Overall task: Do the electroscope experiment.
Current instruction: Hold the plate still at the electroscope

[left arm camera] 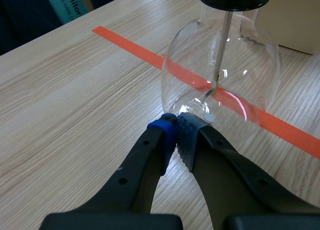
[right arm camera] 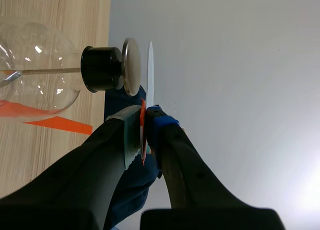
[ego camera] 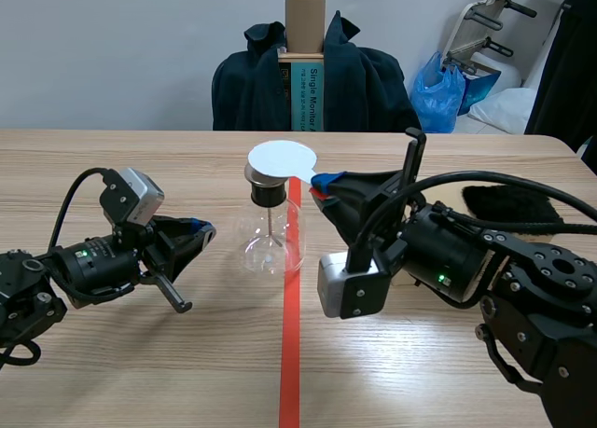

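One clear glass electroscope flask (ego camera: 271, 241) has the left gripper (left arm camera: 176, 128) closed empty beside its base. Right gripper (right arm camera: 144, 126) pinches a white round disc (ego camera: 281, 158) above it

We see the electroscope (ego camera: 271, 232) near the middle of the wooden table (ego camera: 140, 372) - a clear glass flask with a black stopper, standing partly over the orange-red tape line (ego camera: 290, 353). A white disc (ego camera: 283, 158) lies level over its top, and the right gripper (ego camera: 323, 182) pinches the disc's small handle. The left gripper (ego camera: 200, 230) sits low just beside the flask, tips toward the glass. A black furry cloth (ego camera: 511, 204) lies on the table's right side. Behind the table - 1 chair draped with a dark jacket (ego camera: 364, 83), and a blue bag (ego camera: 438, 90).
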`<action>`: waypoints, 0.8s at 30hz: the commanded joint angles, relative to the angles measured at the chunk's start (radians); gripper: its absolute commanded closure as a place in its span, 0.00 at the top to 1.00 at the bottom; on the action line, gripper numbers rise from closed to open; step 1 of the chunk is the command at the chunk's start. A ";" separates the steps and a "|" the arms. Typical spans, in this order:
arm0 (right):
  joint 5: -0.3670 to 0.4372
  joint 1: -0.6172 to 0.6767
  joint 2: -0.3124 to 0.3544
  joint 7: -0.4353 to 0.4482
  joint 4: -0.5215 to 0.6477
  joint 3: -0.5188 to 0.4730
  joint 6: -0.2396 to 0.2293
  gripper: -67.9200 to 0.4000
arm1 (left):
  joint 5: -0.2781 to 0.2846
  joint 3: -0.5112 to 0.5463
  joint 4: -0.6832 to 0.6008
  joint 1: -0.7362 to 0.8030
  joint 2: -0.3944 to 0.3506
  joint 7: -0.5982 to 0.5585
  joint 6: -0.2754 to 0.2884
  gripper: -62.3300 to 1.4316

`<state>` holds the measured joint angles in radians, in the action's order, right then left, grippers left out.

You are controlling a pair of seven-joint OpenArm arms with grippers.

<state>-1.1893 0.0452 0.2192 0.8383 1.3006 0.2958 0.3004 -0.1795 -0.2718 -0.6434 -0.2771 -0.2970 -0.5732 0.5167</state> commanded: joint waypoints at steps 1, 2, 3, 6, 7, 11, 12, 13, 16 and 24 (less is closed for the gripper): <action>0.007 -0.012 0.005 0.012 0.020 -0.005 0.021 0.02 | 0.010 0.010 -0.010 -0.008 -0.005 -0.014 0.002 0.07; 0.007 -0.012 0.005 0.017 0.020 -0.005 0.022 0.02 | 0.010 0.010 -0.010 -0.008 -0.005 -0.014 0.002 0.07; 0.007 -0.012 0.005 0.019 0.020 -0.005 0.025 0.02 | 0.010 0.010 -0.010 -0.008 -0.005 -0.014 0.002 0.07; 0.007 -0.012 0.005 0.022 0.020 -0.005 0.025 0.02 | 0.010 0.010 -0.010 -0.008 -0.005 -0.014 0.002 0.07; 0.007 -0.012 0.005 0.022 0.020 -0.005 0.025 0.02 | 0.010 0.010 -0.010 -0.008 -0.005 -0.014 0.002 0.07; 0.007 -0.012 0.005 0.022 0.020 -0.005 0.024 0.02 | 0.010 0.010 -0.010 -0.008 -0.005 -0.014 0.002 0.07; 0.007 -0.012 0.005 0.022 0.020 -0.005 0.024 0.02 | 0.010 0.010 -0.010 -0.008 -0.005 -0.014 0.002 0.07; 0.007 -0.012 0.005 0.022 0.020 -0.005 0.024 0.02 | 0.010 0.010 -0.010 -0.008 -0.005 -0.014 0.002 0.07; 0.007 -0.012 0.005 0.022 0.020 -0.005 0.024 0.02 | 0.010 0.010 -0.010 -0.008 -0.005 -0.014 0.002 0.07; 0.007 -0.011 0.005 0.021 0.020 -0.005 0.020 0.02 | 0.010 0.010 -0.010 -0.008 -0.005 -0.014 0.002 0.07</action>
<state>-1.1896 0.0452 0.2192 0.8600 1.3006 0.2958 0.3149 -0.1795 -0.2718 -0.6434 -0.2771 -0.2970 -0.5732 0.5167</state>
